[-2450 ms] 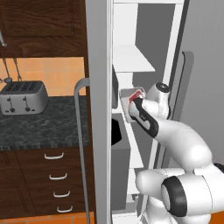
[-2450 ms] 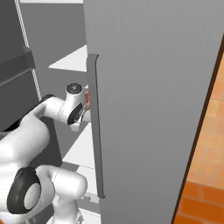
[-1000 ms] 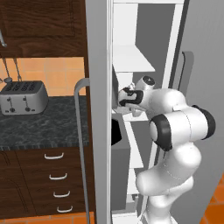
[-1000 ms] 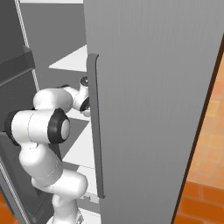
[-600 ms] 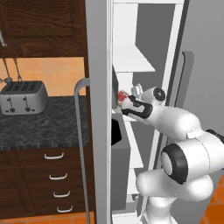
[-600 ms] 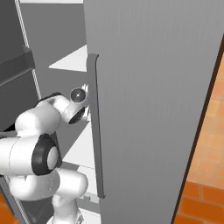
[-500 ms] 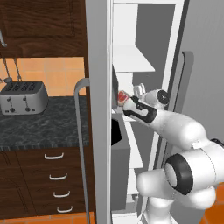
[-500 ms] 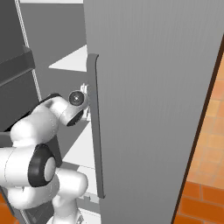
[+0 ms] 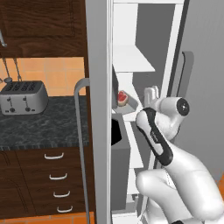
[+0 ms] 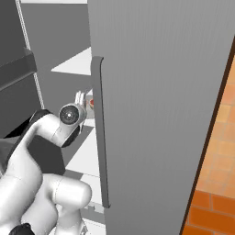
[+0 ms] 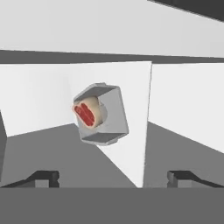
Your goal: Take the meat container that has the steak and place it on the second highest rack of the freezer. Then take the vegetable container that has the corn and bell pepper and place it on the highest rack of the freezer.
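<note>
Flanking freezer: toaster, drawers

Silver four-slot toaster at left on black speckled stone counter; dark wooden drawers with white handles lower left.

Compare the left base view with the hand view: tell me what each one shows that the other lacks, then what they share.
Left base view alone: a toaster on the dark counter, the drawers below it, and the freezer's grey bar handle.

Hand view alone: the gripper with its two dark fingertips wide apart and nothing between them, and the meat container seen whole, grey-walled.

Both: the steak in its container, resting on a white freezer shelf, apart from the gripper.
</note>
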Controlling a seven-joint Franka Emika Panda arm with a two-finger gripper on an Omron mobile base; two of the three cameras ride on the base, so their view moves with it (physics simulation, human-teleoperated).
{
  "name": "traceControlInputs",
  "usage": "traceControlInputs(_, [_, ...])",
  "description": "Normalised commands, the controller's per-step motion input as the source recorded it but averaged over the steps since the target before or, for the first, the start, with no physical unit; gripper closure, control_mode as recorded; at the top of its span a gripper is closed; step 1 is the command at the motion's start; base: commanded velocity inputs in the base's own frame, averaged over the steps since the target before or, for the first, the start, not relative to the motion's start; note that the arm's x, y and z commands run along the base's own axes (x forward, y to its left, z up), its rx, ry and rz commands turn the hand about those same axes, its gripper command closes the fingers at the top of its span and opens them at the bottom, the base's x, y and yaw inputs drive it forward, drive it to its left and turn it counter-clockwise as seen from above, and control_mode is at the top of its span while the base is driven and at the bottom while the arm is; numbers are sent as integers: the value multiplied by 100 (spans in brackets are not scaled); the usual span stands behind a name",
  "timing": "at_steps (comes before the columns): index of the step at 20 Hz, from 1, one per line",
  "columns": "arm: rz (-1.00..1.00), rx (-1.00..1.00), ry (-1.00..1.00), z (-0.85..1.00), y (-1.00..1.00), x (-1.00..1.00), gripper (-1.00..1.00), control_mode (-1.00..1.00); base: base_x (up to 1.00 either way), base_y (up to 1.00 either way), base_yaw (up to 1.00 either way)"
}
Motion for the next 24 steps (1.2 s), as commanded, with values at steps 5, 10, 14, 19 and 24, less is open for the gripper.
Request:
traceControlInputs(5, [0, 11, 7, 100, 0, -88, -100, -100, 0, 0, 0])
traceControlInputs(10, [0, 0, 21, 34, 0, -100, -100, -100, 0, 0, 0])
traceControlInputs(14, [9, 3, 26, 0, 6, -93, -100, -100, 0, 0, 0])
traceControlInputs(19, [30, 7, 20, 0, 43, -62, -100, -100, 0, 0, 0])
traceControlInputs(24, [38, 10, 33, -1, 64, 2, -100, -100, 0, 0, 0])
